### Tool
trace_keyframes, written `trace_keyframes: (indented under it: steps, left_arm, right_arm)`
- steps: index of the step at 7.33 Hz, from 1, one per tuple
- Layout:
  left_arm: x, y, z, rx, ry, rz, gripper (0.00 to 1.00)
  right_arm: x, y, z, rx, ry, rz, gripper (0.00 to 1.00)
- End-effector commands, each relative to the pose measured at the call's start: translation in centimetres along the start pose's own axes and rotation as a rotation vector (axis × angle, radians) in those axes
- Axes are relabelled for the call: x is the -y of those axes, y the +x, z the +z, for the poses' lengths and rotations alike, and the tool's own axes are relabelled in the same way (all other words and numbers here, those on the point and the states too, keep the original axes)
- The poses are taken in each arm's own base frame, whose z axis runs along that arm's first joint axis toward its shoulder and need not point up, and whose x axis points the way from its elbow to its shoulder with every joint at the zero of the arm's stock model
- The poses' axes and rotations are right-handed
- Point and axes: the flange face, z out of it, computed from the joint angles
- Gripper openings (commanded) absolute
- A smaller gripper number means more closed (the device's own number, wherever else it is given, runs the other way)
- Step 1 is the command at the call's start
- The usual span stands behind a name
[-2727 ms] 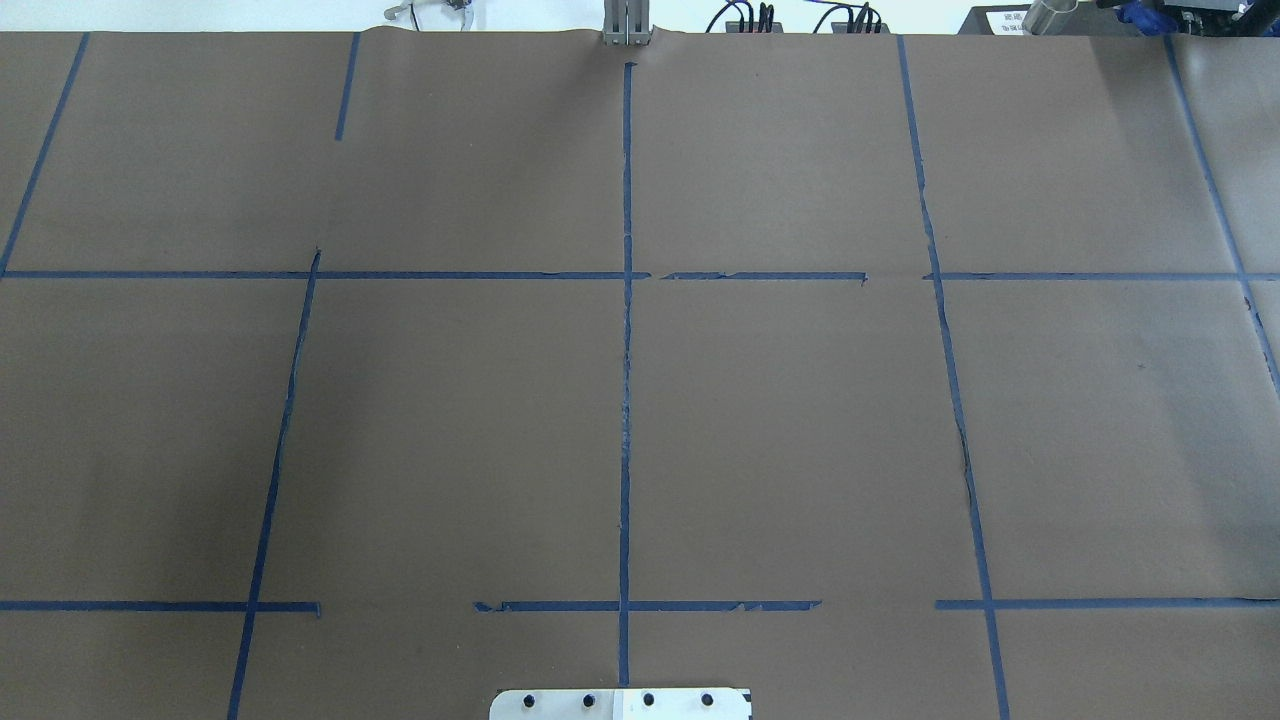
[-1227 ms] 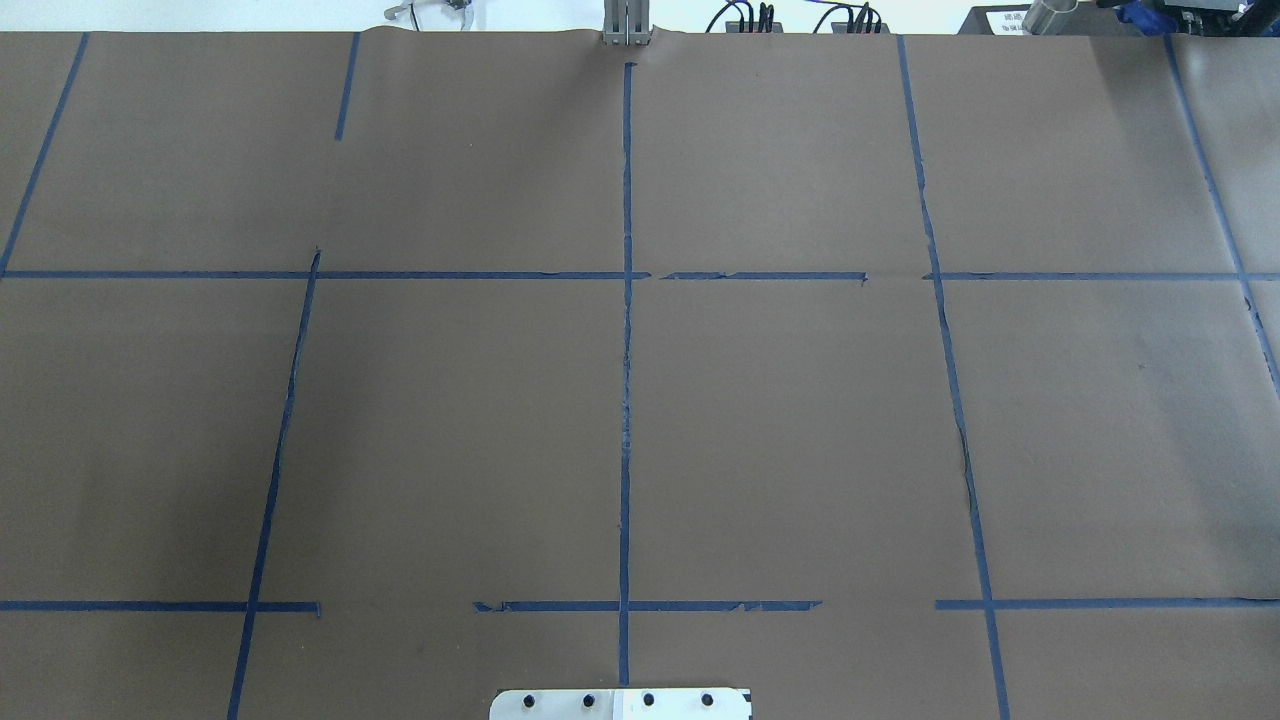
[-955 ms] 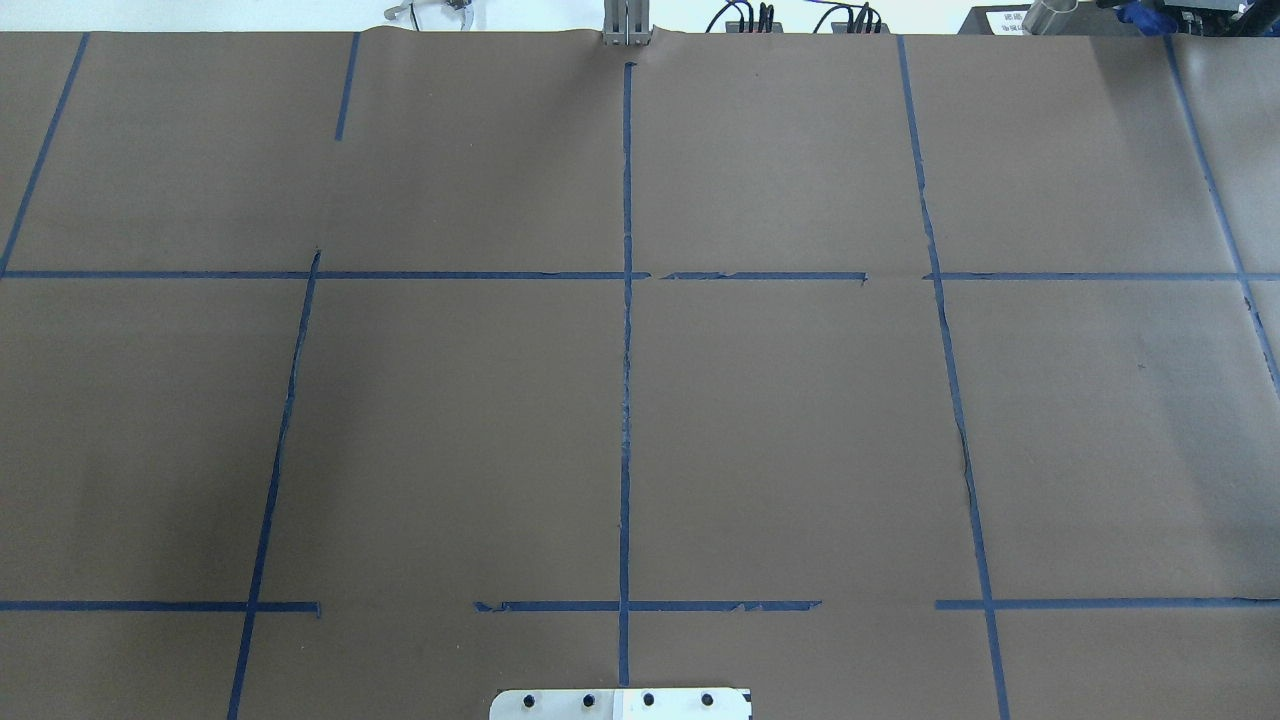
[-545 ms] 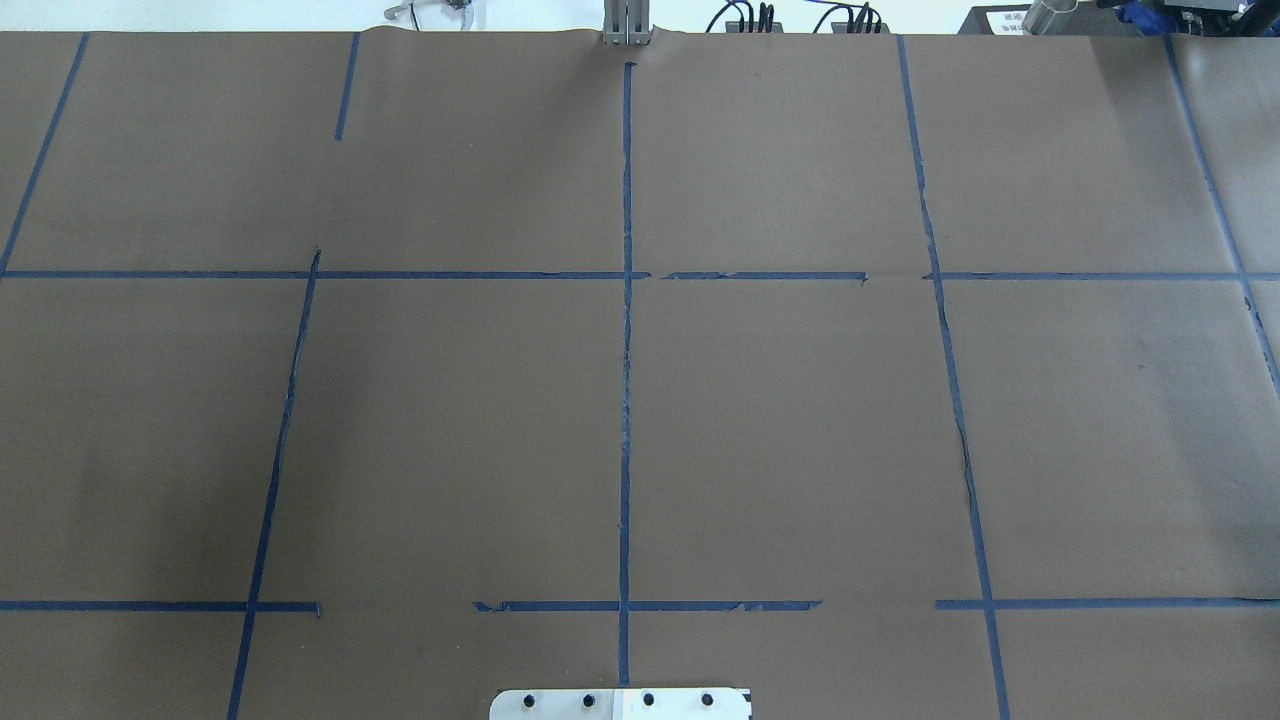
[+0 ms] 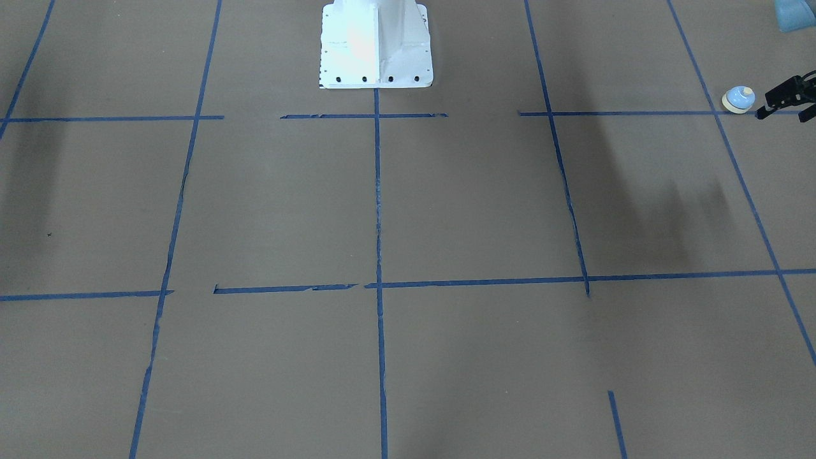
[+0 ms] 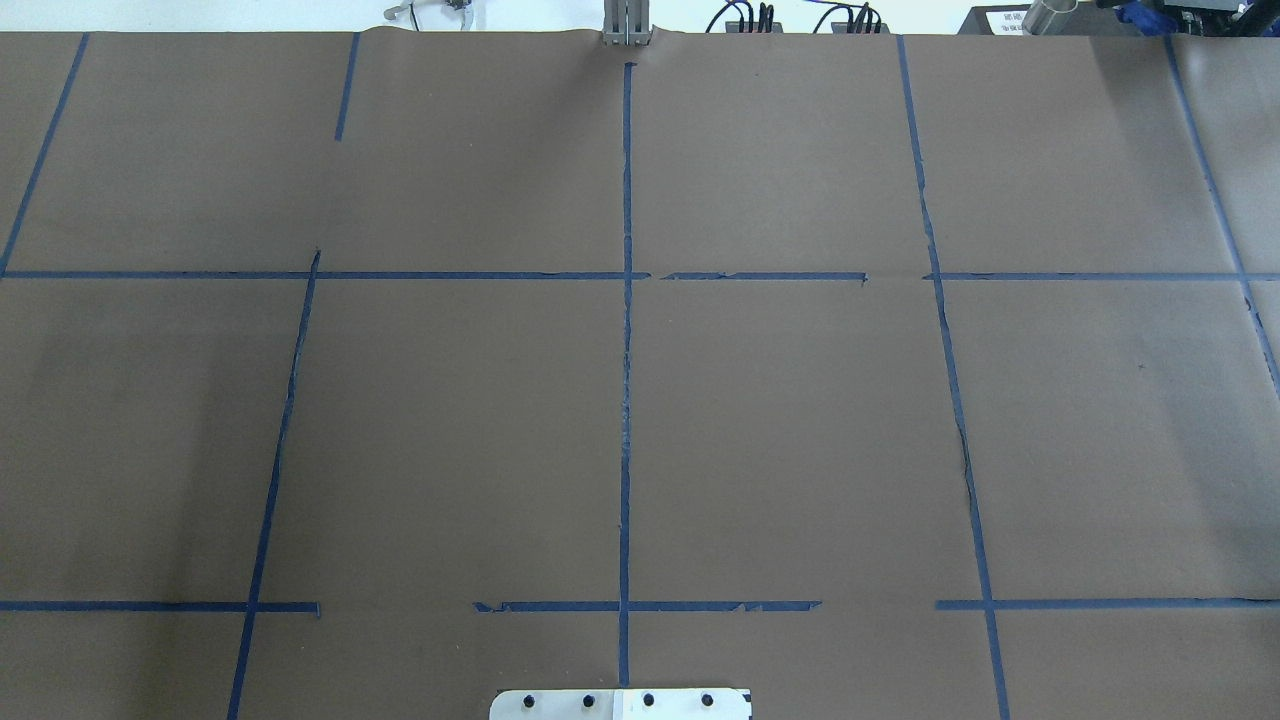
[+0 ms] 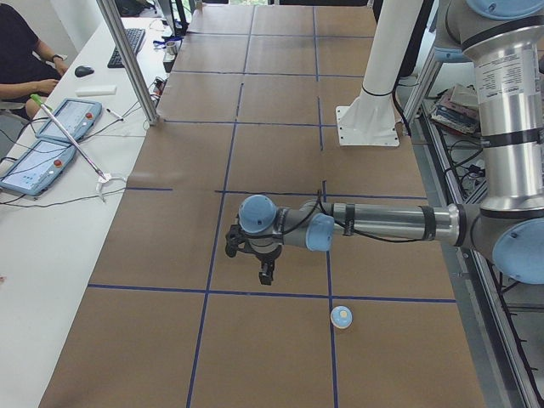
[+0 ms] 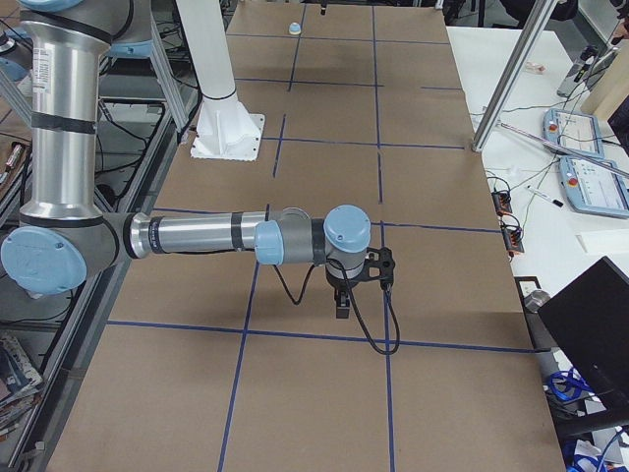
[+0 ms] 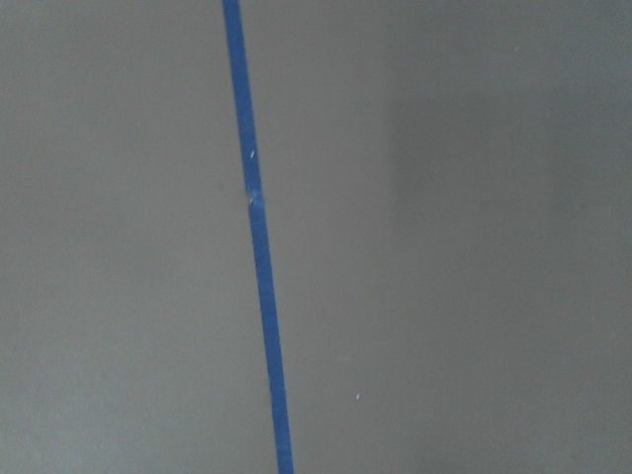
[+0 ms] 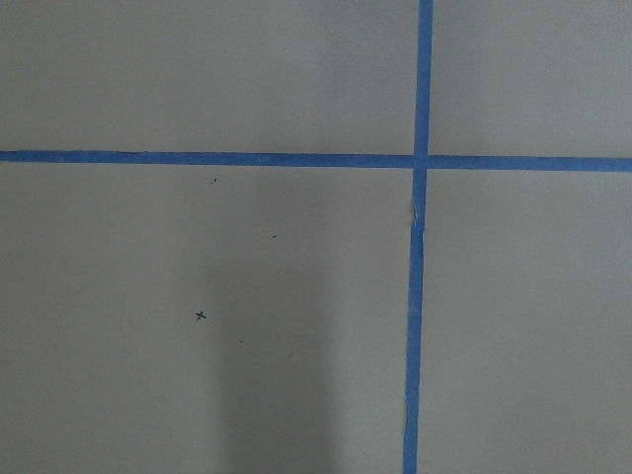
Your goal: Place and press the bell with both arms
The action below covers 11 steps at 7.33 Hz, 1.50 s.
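The bell (image 5: 738, 99), light blue dome on a cream base, stands upright on the brown table near the robot's left end. It also shows in the exterior left view (image 7: 342, 316) and, far off, in the exterior right view (image 8: 293, 28). My left gripper (image 5: 783, 116) hovers beside it, apart from it, its two black fingers spread and empty; part of it is cut off by the frame edge. In the exterior left view the left gripper (image 7: 251, 262) hangs above the table. My right gripper (image 8: 344, 295) hangs over the table's other end, far from the bell; it is open.
The white pedestal base (image 5: 376, 44) stands at the table's robot side. Blue tape lines (image 6: 626, 400) divide the brown cover. A side table with tablets (image 7: 51, 136), a keyboard and a metal post (image 7: 127, 59) runs along the far edge. An operator (image 7: 17, 51) sits there.
In the overhead view no arm or bell appears at any time. Only the faint shadow at that view's left has shifted further left.
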Motion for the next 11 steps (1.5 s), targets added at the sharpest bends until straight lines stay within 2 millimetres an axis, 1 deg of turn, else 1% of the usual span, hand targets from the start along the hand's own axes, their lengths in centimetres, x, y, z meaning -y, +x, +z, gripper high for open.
trace_keyframes:
  steps: [1,2,3,4,6,8,10,11]
  left_arm:
    - [-5.4,-2.4,2.9,0.034,-0.033,-0.042,1.00]
    - [-6.2,-3.7,4.9,0.043,-0.073,-0.032,1.00]
    - [-7.1,-4.5,7.1,0.048,-0.119,0.001,1.00]
    - [-7.8,-5.2,8.2,0.049,-0.135,0.019,1.00]
    - [-8.2,-4.8,9.9,0.060,-0.195,0.052,1.00]
    - [-8.2,-4.8,10.3,0.063,-0.207,0.061,1.00]
    - [-6.6,-4.8,11.3,0.062,-0.207,0.069,1.00]
    - [-6.1,-4.8,11.7,0.062,-0.208,0.071,1.00]
  right_arm:
    - [0.1,-0.1,0.0,0.002,0.001,-0.002,1.00]
    - [0.0,-0.1,0.0,0.003,0.000,-0.003,1.00]
    - [0.1,-0.2,0.0,0.005,0.007,-0.011,1.00]
    - [0.1,-0.2,0.0,0.005,0.008,-0.012,1.00]
    - [0.1,-0.3,-0.1,0.006,0.010,-0.014,1.00]
    - [0.1,-0.2,0.0,0.005,0.008,-0.013,1.00]
    - [0.1,-0.2,0.0,0.005,0.008,-0.013,1.00]
    - [0.1,-0.2,0.0,0.005,0.008,-0.013,1.00]
